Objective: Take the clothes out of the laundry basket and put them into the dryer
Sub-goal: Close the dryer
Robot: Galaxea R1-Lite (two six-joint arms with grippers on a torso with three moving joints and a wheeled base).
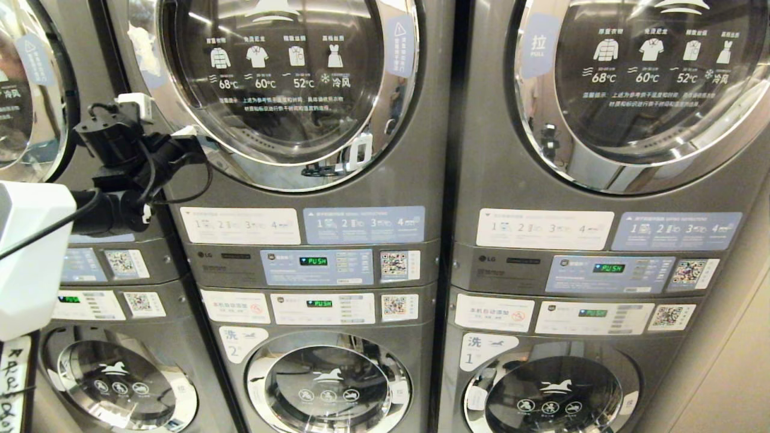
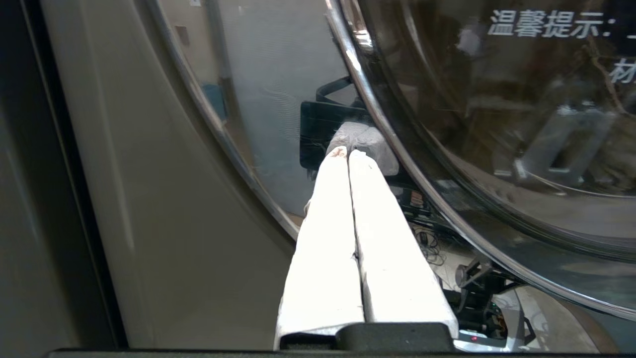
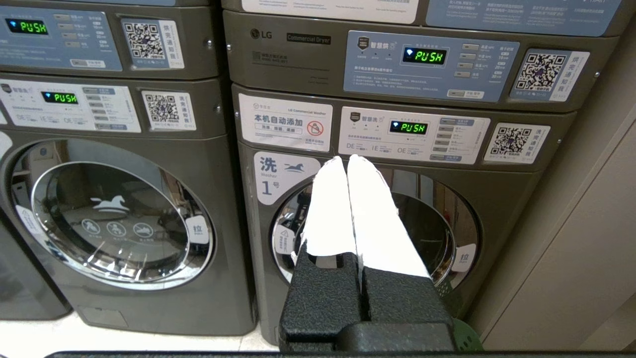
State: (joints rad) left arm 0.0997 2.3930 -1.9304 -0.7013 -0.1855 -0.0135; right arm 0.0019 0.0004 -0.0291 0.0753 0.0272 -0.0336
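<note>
Grey stacked machines fill the head view; the middle dryer point(image 1: 283, 78) has its round glass door closed. My left gripper point(image 1: 187, 131) is raised at the left side of that door's chrome rim. In the left wrist view its white fingers point(image 2: 323, 238) are pressed together with nothing between them, and the left gripper point(image 2: 348, 153) tips lie close to the chrome door rim point(image 2: 377, 119); contact is unclear. My right gripper point(image 3: 346, 159) is shut and empty, low down, pointing at washer number 1 point(image 3: 278, 174). A green perforated rim point(image 3: 464, 340), possibly the laundry basket, peeks in beneath it. The clothes are out of view.
A second dryer point(image 1: 637, 78) stands to the right, also closed, and a third stack point(image 1: 24, 90) to the left. Control panels showing "PUSH" point(image 1: 313, 261) sit between dryers and washers. A beige wall point(image 3: 586, 248) borders the right side.
</note>
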